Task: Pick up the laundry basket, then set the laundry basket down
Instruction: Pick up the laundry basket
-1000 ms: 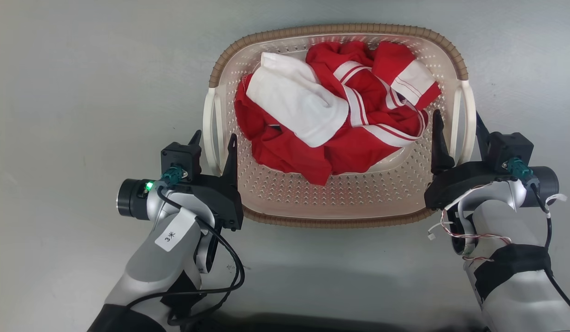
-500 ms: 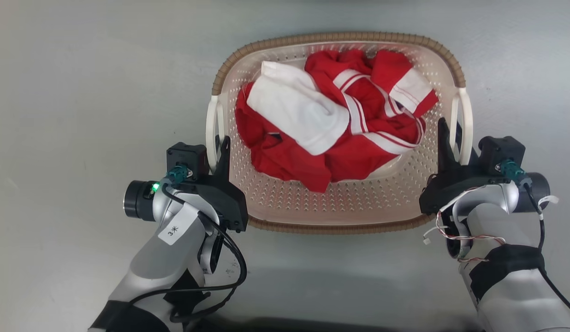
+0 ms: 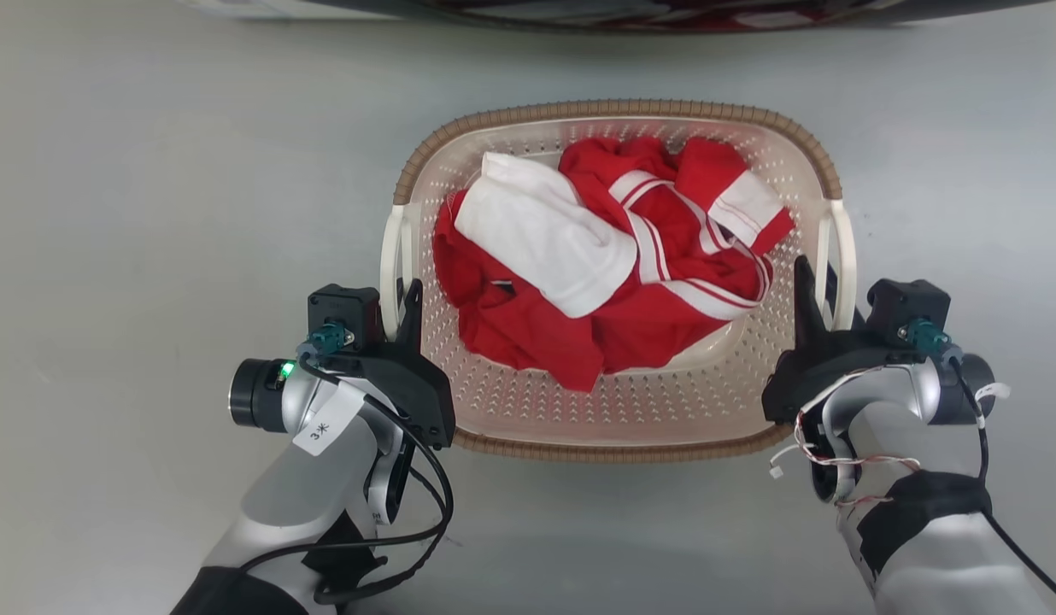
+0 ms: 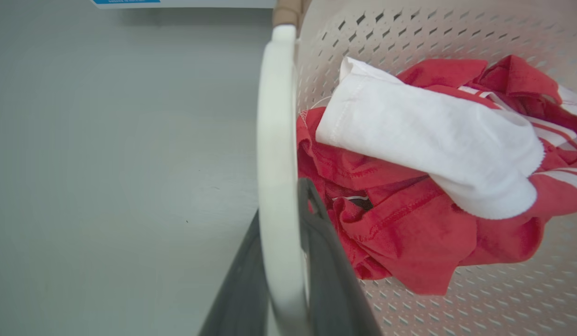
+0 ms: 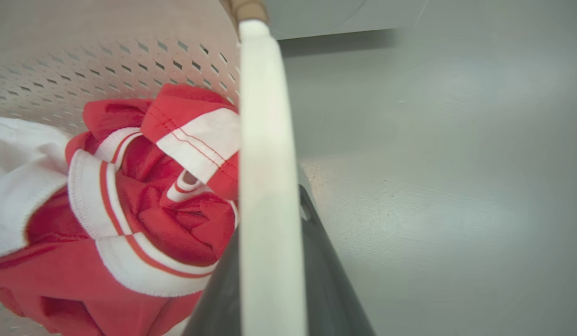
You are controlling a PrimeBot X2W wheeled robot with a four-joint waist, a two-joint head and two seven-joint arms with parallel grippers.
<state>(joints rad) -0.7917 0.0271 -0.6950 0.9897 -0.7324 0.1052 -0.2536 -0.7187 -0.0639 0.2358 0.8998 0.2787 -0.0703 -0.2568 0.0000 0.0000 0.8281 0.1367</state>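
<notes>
The laundry basket (image 3: 613,109), cream perforated plastic with a brown woven-look rim, lies in the middle of the head view on a grey floor. It holds red and white clothes (image 3: 528,235). My left gripper (image 3: 398,299) is shut on the basket's left white loop handle (image 4: 275,154); its dark fingers (image 4: 328,266) pinch the loop from both sides. My right gripper (image 3: 823,286) is shut on the right loop handle (image 5: 265,140), one finger (image 5: 316,252) outside it and the other inside. Whether the basket's base touches the floor I cannot tell.
Grey floor (image 3: 152,213) spreads to the left, right and front of the basket. A dark curved edge (image 3: 579,10) with something red inside it crosses the top of the head view. A white panel with a blue label (image 4: 130,2) stands beyond the left handle.
Both grippers have closed from open around the handles to shut on them. The whole head view has shifted, so the basket sits lower and looks smaller, and the dark edge has come into view.
</notes>
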